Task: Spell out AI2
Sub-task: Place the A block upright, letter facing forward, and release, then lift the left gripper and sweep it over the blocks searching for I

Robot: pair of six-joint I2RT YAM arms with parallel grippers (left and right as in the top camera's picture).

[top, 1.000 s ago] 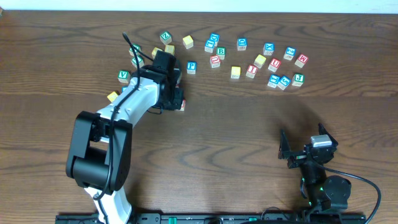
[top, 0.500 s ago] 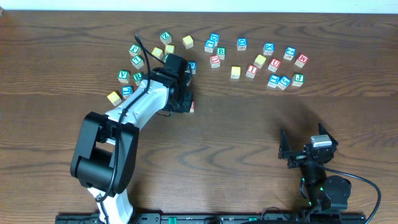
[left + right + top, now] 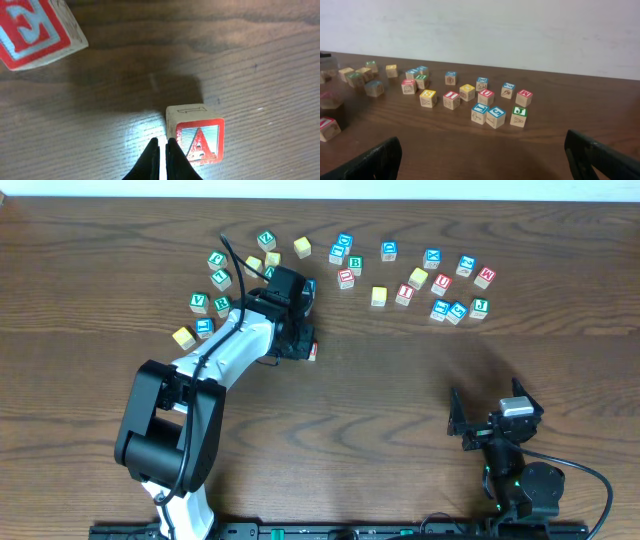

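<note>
While left gripper, pressed together, sits just beside A cube, E cube lies near; right gripper spread.

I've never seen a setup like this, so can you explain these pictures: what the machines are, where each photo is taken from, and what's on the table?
These are two robot arms at a wooden table. One picture looks straight down from above; the other two come from a small camera on each arm's wrist. Small wooden letter blocks lie scattered across the far side. The left claw is pinched shut and holds nothing; its tips sit right beside a block with a red A. The right claw stands wide open near the front edge, away from the blocks, also empty.
</note>
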